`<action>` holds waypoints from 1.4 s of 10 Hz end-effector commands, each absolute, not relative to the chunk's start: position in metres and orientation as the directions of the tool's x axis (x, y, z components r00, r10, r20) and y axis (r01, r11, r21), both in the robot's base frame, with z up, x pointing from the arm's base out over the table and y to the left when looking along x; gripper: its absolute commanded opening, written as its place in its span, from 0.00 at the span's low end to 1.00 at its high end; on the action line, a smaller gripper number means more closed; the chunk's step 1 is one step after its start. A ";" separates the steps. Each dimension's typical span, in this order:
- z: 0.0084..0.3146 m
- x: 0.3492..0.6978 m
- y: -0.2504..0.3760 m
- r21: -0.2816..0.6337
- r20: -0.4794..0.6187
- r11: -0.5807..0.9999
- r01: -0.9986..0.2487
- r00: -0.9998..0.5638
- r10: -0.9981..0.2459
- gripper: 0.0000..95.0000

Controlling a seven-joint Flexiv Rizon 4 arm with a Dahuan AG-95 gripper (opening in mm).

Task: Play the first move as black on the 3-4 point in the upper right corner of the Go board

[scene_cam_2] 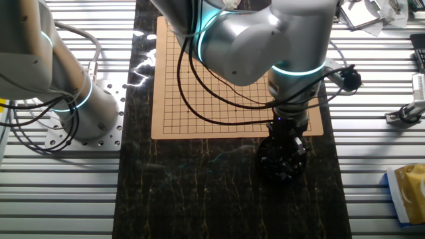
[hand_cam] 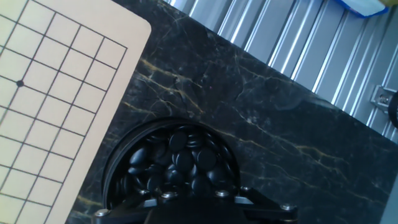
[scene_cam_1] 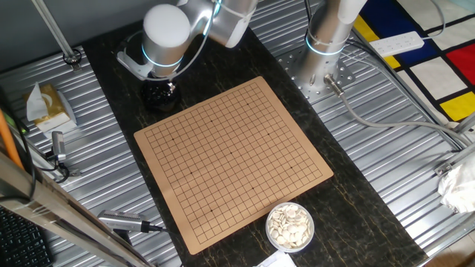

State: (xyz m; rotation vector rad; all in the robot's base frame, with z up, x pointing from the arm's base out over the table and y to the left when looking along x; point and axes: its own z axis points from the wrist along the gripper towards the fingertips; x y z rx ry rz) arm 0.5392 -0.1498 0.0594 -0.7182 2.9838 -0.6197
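We locate the pincer (scene_cam_2: 282,156) directly above the bowl of black stones (hand_cam: 177,165), which rests on the dark tabletop (hand_cam: 261,106) just beside a corner of the Go board (scene_cam_1: 234,159). Its fingers are partly spread, not pressed together.

Go board (scene_cam_1: 231,159): matt tan wood or fibreboard, smooth, with thin printed black grid lines. Black stones (hand_cam: 180,163): glossy and smooth, heaped in a dark, shiny round bowl (hand_cam: 121,162). White stones (scene_cam_1: 289,225): pale, satin, in a bowl with a clear, glassy rim (scene_cam_1: 272,211). Surface (scene_cam_1: 96,141): ribbed bare metal, brushed and reflective. Mat (hand_cam: 249,106) under the board: black stone-look sheet with pale veins, polished. Robot arm (scene_cam_2: 259,40): smooth silver-grey casing with a semi-gloss finish.
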 end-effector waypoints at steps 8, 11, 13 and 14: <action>0.055 0.537 -0.154 -0.386 0.084 0.807 -0.447 -0.888 -0.451 0.20; 0.053 0.538 -0.155 -0.386 0.084 0.806 -0.449 -0.887 -0.454 0.20; 0.050 0.538 -0.156 -0.389 0.077 0.805 -0.448 -0.886 -0.456 0.20; 0.050 0.538 -0.156 -0.391 0.072 0.803 -0.449 -0.885 -0.459 0.20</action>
